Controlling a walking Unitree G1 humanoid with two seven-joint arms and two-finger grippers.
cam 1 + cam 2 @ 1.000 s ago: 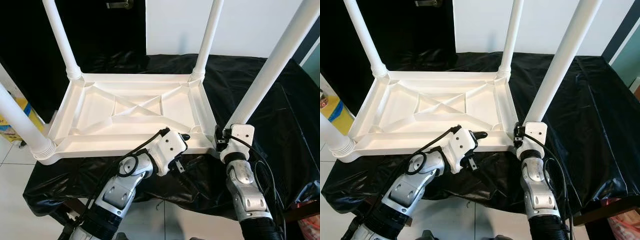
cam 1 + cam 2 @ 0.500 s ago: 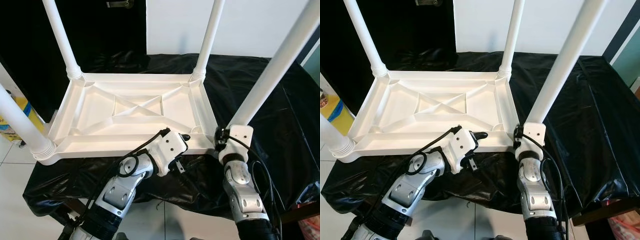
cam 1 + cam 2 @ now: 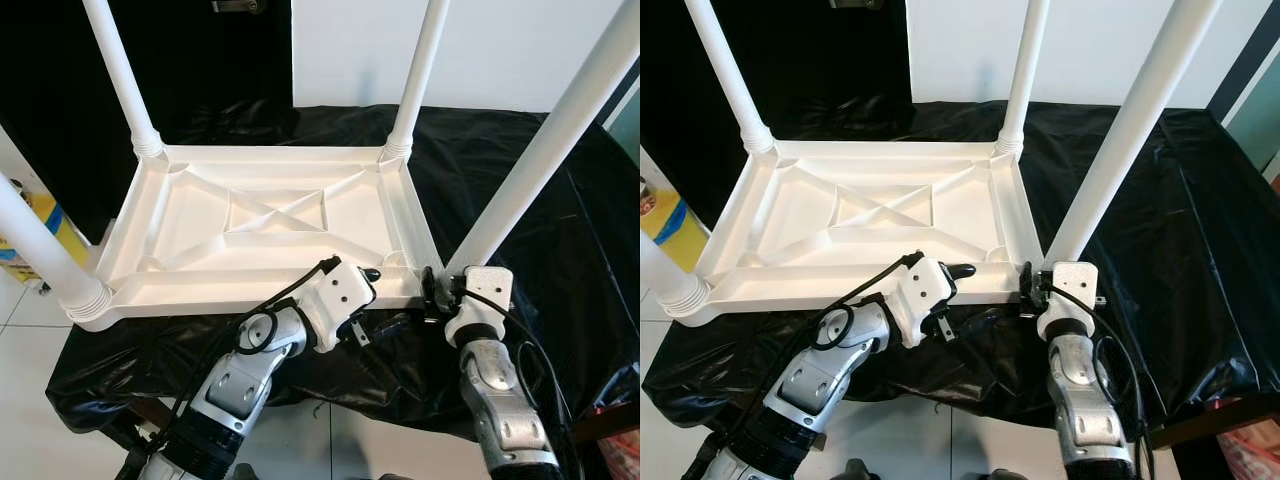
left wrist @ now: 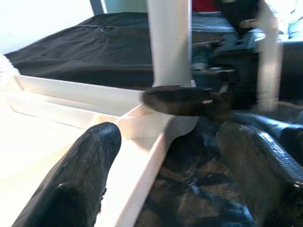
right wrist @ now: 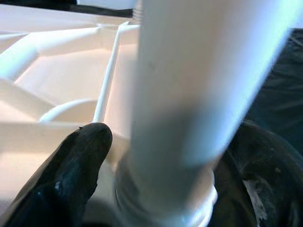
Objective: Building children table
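Our right pincer (image 3: 437, 292) is open around the fourth leg (image 3: 540, 160) at its base, long axis leaning right off the tabletop's (image 3: 265, 225) near-right corner. Our left pincer (image 3: 375, 297) straddles the near rim, open, empty.

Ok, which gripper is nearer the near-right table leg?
Right. The right gripper has its fingers either side of the near-right leg at its base; the left gripper sits open over the tabletop's near rim, apart from it.
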